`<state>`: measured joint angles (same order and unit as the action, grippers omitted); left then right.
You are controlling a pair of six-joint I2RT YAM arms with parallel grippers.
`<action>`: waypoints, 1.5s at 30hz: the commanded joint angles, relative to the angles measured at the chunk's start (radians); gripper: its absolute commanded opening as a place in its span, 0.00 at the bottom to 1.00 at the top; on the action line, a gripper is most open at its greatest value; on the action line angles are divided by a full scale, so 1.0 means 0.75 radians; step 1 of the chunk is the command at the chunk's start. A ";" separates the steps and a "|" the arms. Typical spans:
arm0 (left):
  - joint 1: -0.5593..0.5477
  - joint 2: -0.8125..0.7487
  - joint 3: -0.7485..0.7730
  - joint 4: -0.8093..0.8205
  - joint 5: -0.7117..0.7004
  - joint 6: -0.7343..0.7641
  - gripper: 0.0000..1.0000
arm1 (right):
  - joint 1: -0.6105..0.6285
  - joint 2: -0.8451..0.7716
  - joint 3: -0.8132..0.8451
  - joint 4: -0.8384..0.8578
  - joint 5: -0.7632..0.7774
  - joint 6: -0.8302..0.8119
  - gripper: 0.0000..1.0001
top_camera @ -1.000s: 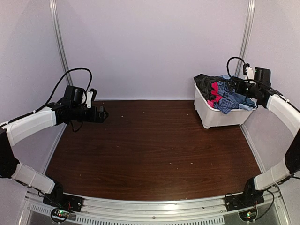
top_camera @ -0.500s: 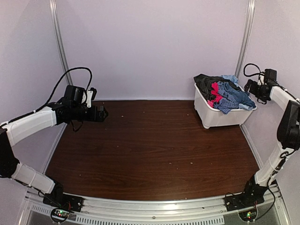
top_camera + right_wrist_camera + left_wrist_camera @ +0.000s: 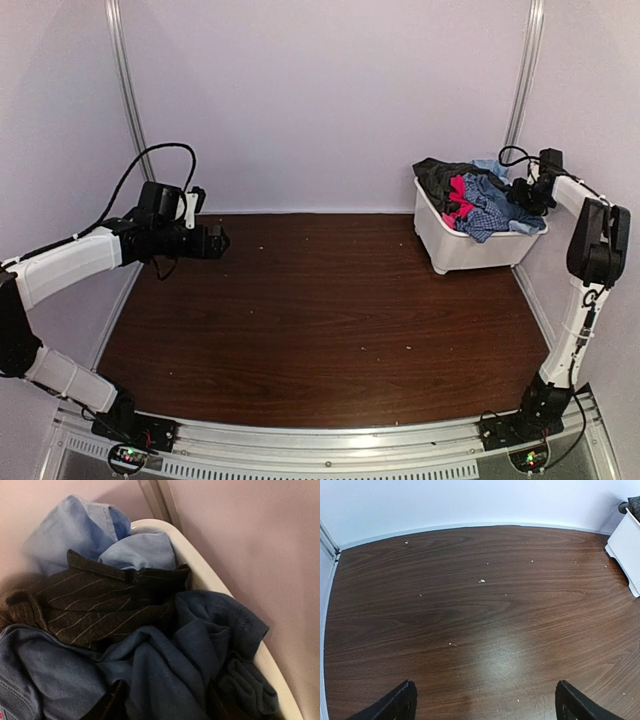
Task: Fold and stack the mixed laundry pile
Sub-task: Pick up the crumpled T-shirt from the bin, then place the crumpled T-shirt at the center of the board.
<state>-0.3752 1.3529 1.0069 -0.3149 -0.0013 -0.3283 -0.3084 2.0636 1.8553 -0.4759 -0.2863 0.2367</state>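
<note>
The mixed laundry pile (image 3: 478, 200) fills a white bin (image 3: 470, 252) at the back right. It holds black, red, checked blue and light-blue clothes. My right gripper (image 3: 522, 196) reaches into its right side. In the right wrist view the right gripper (image 3: 165, 700) is pressed into a dark-blue T-shirt (image 3: 170, 655), and its jaws stand partly closed around a bunched fold of it. A dark pinstriped garment (image 3: 100, 605) and a light-blue shirt (image 3: 80, 530) lie beyond. My left gripper (image 3: 220, 242) hovers open at the far left above the table (image 3: 485, 605), and in the left wrist view the left gripper (image 3: 485, 692) holds nothing.
The bin's rim (image 3: 200, 565) runs close to the right wall. In the left wrist view the bin's corner (image 3: 626, 550) shows at the right edge. Small white specks (image 3: 482, 581) dot the dark wooden table. Walls and metal posts enclose the back and both sides.
The right arm drew back beside the bin, then came down into the pile's right side, and its jaws narrowed on the dark-blue cloth. The left arm has not moved.
</note>
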 commanded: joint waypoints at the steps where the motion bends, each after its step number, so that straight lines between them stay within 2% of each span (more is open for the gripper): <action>1: -0.009 -0.016 0.031 0.025 -0.081 0.000 0.98 | 0.054 0.000 0.050 -0.080 -0.002 -0.003 0.38; 4: -0.009 -0.025 0.028 0.023 -0.094 -0.001 0.97 | 0.062 -0.055 0.059 -0.089 -0.015 0.000 0.07; 5: -0.009 -0.025 0.029 0.025 -0.092 -0.001 0.98 | 0.064 -0.075 0.064 -0.096 -0.019 0.001 0.00; 14: -0.009 0.002 0.040 0.037 -0.058 -0.026 0.98 | 0.064 -0.264 0.127 -0.071 -0.043 0.024 0.00; 21: -0.009 -0.007 0.040 0.039 -0.078 -0.036 0.98 | 0.064 -0.319 0.318 -0.050 -0.008 0.064 0.00; 26: -0.009 -0.004 0.042 0.038 -0.079 -0.050 0.98 | 0.062 -0.275 0.510 -0.044 0.005 0.090 0.00; 34: -0.009 -0.010 0.050 0.038 -0.096 -0.078 0.98 | 0.064 -0.244 0.725 0.056 -0.098 0.205 0.00; 38: -0.009 -0.010 0.056 0.041 -0.105 -0.099 0.98 | 0.065 -0.216 0.805 0.130 -0.275 0.333 0.00; 41: -0.009 -0.013 0.060 0.052 -0.098 -0.126 0.98 | 0.123 -0.217 0.806 0.193 -0.383 0.404 0.00; 45: -0.004 -0.047 0.046 0.103 -0.055 -0.149 0.98 | 0.314 -0.254 0.810 0.181 -0.345 0.307 0.00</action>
<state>-0.3752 1.3518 1.0183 -0.3111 -0.0639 -0.4076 -0.2062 1.8946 2.4321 -0.4152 -0.4767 0.4736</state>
